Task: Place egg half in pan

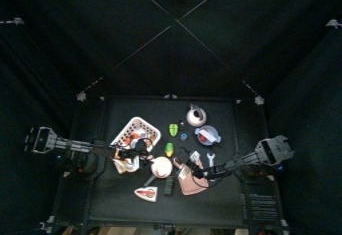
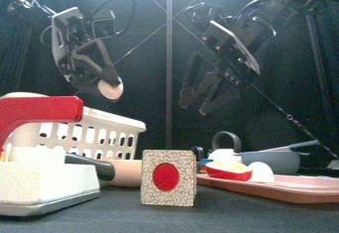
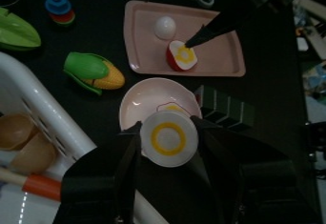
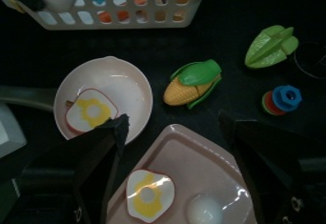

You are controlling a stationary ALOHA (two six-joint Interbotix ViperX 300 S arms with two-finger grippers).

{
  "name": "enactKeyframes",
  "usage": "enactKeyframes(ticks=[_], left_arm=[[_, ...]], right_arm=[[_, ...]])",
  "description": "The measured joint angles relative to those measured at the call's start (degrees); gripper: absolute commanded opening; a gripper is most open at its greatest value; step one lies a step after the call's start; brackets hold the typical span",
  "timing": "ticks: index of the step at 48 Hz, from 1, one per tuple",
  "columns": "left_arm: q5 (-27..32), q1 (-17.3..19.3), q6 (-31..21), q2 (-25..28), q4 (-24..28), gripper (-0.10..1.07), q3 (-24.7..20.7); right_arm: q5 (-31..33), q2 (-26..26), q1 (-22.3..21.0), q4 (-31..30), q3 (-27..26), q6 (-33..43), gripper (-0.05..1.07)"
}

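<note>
Black desk [image 1: 114,204], curtained pen. Left wrist view: left claw [image 3: 167,161] pinches egg half [image 3: 169,138] above pan [image 3: 143,99]; front view shows it too. Right claw [image 4: 174,142] spread over pink tray [image 4: 192,171].

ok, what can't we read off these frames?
- Pan: in the front view only a grey rim shows behind the tray. Both wrist views show a different, pale pan.
- Bowl contents: in the left wrist view the egg half, held in the left tool, covers the middle. Only a yellow sliver shows.
- Top view: some things on the table are too small to name.
- Rack: in the front view a red-and-white block hides its near end.
</note>
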Motion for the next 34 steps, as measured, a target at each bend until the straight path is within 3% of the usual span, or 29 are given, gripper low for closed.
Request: enactKeyframes(ticks=[21, 34], left_arm=[[2.0, 0.0, 0.2, 13.4, 5.1, 0.66, -7.3], [3.7, 0.1, 0.2, 15.4, 5.1, 0.77, -7.9]], right_arm=[[1.8, -0.2, 1.0, 0.1, 0.9, 0.0, 1.04], [1.8, -0.6, 1.6, 0.2, 1.2, 0.0, 1.04]])
